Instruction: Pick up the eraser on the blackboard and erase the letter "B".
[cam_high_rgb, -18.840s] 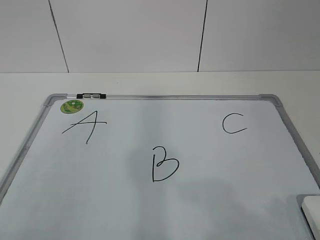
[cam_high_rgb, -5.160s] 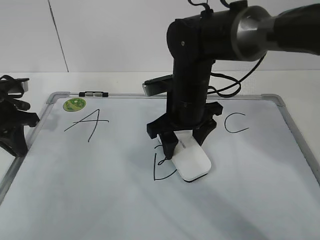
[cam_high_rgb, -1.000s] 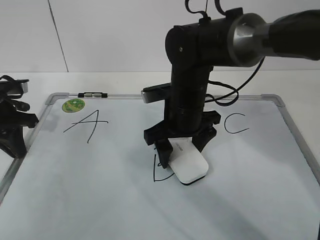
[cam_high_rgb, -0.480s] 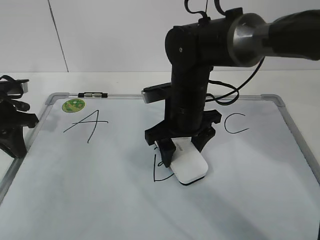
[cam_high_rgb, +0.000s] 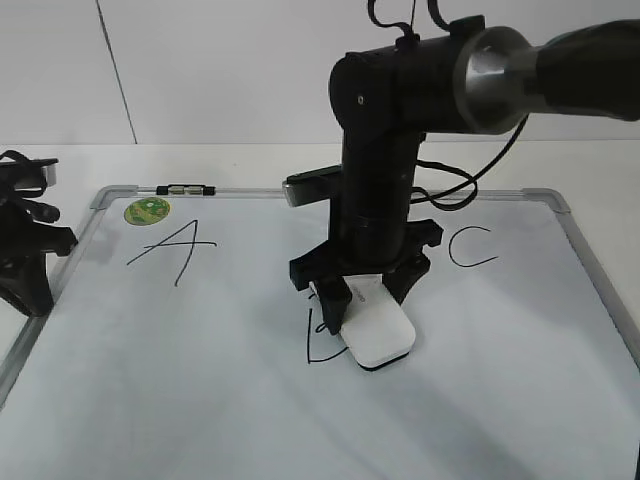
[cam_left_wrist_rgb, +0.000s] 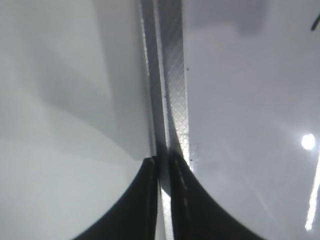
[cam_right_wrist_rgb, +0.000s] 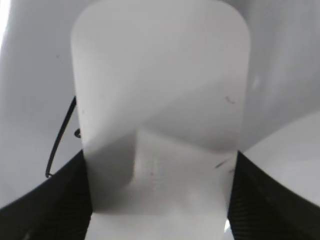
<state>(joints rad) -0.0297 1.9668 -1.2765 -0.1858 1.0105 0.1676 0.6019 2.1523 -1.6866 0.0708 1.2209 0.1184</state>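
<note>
A black robot arm reaches in from the upper right and stands nearly upright over the middle of the blackboard (cam_high_rgb: 200, 400), its right gripper (cam_high_rgb: 362, 292) clamped on the near end of the white eraser (cam_high_rgb: 377, 330). The eraser lies flat on the board, covering the right half of the letter "B" (cam_high_rgb: 320, 340), of which only the left stroke and lower curve show. The letter "A" (cam_high_rgb: 172, 247) sits upper left beneath a round green sticker (cam_high_rgb: 146, 211) and a small clip (cam_high_rgb: 186, 188) on the frame; the letter "C" (cam_high_rgb: 470, 247) lies just right of the arm. The left gripper (cam_high_rgb: 25, 265) rests at the board's left edge on the white counter (cam_high_rgb: 250, 165).
</note>
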